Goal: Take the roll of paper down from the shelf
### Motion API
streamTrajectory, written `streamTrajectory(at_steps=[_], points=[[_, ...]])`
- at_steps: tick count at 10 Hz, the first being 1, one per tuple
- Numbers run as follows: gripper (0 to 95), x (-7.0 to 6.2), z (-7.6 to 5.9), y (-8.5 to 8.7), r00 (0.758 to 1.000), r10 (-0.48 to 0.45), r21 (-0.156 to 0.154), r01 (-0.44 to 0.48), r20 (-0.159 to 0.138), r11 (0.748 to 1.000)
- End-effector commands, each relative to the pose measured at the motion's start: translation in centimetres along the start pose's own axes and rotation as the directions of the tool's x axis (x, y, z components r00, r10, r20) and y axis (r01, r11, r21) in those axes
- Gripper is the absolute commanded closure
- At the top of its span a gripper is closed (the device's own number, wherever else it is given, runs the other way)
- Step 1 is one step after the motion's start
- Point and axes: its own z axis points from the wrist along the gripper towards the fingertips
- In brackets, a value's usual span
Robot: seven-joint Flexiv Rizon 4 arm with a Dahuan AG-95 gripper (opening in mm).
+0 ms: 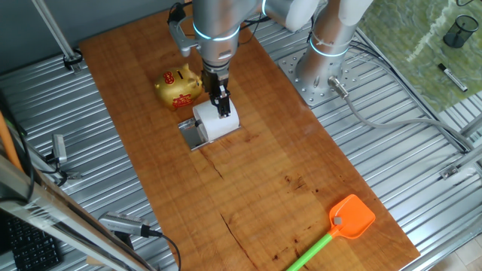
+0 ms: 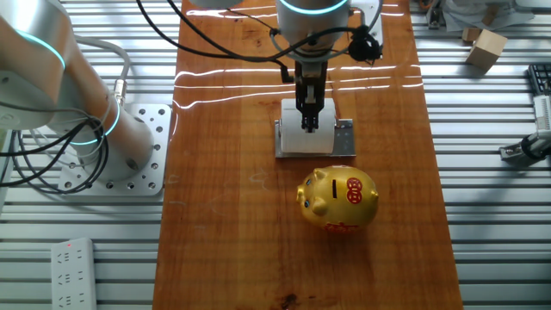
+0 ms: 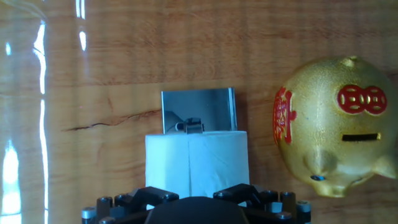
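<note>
Big wooden desk fills the shot, long board running between metal slatted benches, and the silver arm reaches down over its far half, closer to the right long edge than the left in one fixed view. Under it stands the gold piggy bank, red coin marks on its side, slot on top, just beside the shelf and nearer the desk's left long edge.

Down near the desk's near right corner lies an orange toy shovel with a green handle, well apart from everything else.

Now the roll of paper: white, lying on its side, on top of the shelf, whose shiny flat top pokes out past the roll. The hand view shows that mirror-bright plate beyond the roll, with the piggy bank off to the right.

And the gripper: black fingers pointing straight down, right at the top of the roll, touching or nearly so. From the other fixed view the gripper sits over the roll's middle with the fingers spread apart. The jaws are not pinching the paper; whether they are pressed against it, I cannot tell.
</note>
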Motion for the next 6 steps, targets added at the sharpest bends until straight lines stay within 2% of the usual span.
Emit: streamTrajectory(at_steps=[1,6], points=[[0.0,0.0,0.1,-0.1,1.0,0.001,0.001,-0.001,0.004,1.0],[0.0,-0.2,1.3,-0.2,1.0,0.012,0.0,-0.012,0.008,1.0]])
